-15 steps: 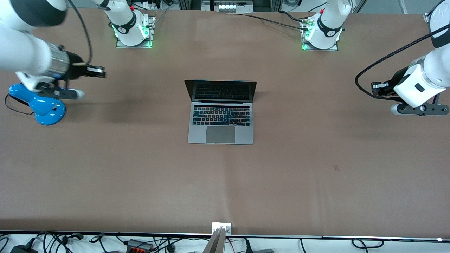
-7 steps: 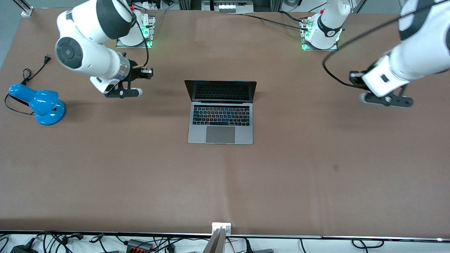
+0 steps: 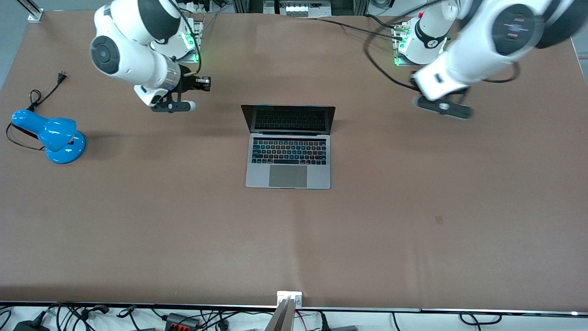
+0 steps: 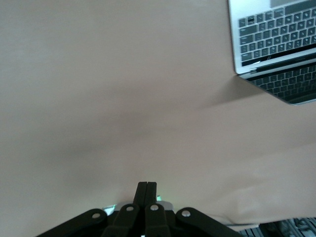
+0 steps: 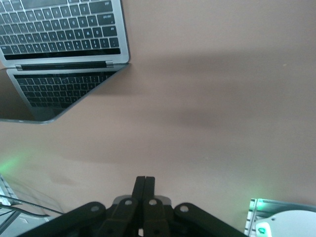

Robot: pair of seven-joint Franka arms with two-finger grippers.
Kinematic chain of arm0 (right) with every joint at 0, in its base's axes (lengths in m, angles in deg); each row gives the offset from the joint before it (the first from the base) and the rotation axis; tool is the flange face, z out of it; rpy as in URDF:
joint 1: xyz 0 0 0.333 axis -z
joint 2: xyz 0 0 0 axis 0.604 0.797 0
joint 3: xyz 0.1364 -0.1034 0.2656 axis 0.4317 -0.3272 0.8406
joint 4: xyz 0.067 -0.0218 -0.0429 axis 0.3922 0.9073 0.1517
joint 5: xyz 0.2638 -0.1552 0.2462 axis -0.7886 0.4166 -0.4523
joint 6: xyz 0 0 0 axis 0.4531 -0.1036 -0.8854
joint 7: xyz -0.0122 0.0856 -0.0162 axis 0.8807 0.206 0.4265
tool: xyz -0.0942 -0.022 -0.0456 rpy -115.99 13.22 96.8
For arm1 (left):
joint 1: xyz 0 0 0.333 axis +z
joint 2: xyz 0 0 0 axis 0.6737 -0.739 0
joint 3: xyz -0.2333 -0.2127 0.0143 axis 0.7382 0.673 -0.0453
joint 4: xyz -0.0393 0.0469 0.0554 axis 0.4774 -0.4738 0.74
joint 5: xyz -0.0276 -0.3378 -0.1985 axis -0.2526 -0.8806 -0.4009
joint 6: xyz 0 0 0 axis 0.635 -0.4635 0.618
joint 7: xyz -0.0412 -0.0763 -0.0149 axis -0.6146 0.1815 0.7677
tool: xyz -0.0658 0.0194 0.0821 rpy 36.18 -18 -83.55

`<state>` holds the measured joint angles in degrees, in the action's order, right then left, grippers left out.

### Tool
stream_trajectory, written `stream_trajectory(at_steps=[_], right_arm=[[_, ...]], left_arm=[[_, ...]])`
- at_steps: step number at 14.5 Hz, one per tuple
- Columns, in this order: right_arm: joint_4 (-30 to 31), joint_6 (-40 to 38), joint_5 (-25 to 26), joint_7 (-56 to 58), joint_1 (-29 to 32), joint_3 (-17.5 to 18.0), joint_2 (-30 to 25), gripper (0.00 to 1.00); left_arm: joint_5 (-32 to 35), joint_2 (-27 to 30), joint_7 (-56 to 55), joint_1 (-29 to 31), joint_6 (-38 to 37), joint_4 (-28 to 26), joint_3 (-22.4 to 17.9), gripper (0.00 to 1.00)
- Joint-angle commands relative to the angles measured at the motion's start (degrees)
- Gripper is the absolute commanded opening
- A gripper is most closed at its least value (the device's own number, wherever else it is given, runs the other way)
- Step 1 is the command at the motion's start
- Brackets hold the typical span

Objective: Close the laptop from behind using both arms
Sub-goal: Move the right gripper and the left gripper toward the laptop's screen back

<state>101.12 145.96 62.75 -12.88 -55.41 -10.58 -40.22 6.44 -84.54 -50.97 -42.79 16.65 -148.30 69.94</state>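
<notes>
The silver-grey laptop (image 3: 288, 177) lies open in the middle of the table, its dark screen (image 3: 288, 118) upright and facing the front camera. My right gripper (image 3: 205, 83) is shut and empty, above the table beside the laptop's screen edge toward the right arm's end. My left gripper (image 3: 415, 85) is shut and empty, above the table toward the left arm's end, apart from the laptop. In the right wrist view the shut fingertips (image 5: 144, 180) point at bare table, with the laptop (image 5: 64, 34) off to one side. The left wrist view shows the shut fingertips (image 4: 146, 185) and the laptop's corner (image 4: 276, 44).
A blue desk lamp (image 3: 53, 135) with a black cord and plug (image 3: 59, 76) stands near the table's edge at the right arm's end. The arm bases (image 3: 174, 43) (image 3: 420, 46) stand along the table's edge farthest from the front camera. The table (image 3: 294, 239) is brown.
Both arms have swung in from the table's ends toward the laptop's screen side and toward their bases. Both grippers stay shut. The laptop has not moved.
</notes>
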Motion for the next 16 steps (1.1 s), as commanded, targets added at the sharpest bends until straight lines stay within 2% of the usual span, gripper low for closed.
stream_trajectory(at_steps=[1, 2, 4, 7, 9, 13, 16], right_arm=[[4.9, 5.4, -2.7, -2.3, -4.4, -0.6, -2.0, 0.0], [5.4, 6.7, -3.3, -3.3, -5.9, -0.6, -2.0, 0.0], [5.6, 8.2, -3.3, -6.3, -8.8, -0.6, -1.7, 0.0], [5.9, 8.4, -3.3, -6.7, -9.4, -0.6, -1.7, 0.0], [6.0, 9.7, -3.3, -6.7, -10.1, -0.6, -0.9, 0.0], [5.7, 16.6, -3.4, -9.6, -13.6, -0.6, 2.7, 0.0], [5.6, 19.4, -3.6, -9.7, -14.3, -0.6, 4.9, 0.0]], left_arm=[[-0.8, 2.6, -6.4, 0.5, 6.2, -5.4, 8.2, 0.01], [-0.8, 2.1, -8.0, 0.3, 7.7, -5.7, 10.4, 0.01], [-0.8, 1.8, -9.1, 0.2, 12.0, -8.2, 12.0, 0.01], [-0.8, 0.7, -12.5, 0.2, 23.2, -14.7, 16.6, 0.01], [-0.8, -1.6, -16.5, 0.3, 27.8, -15.9, 20.5, 0.01], [-0.8, -5.2, -18.0, 0.1, 37.7, -19.1, 22.2, 0.01], [-0.7, -8.6, -18.1, -0.1, 43.4, -19.2, 22.2, 0.01]])
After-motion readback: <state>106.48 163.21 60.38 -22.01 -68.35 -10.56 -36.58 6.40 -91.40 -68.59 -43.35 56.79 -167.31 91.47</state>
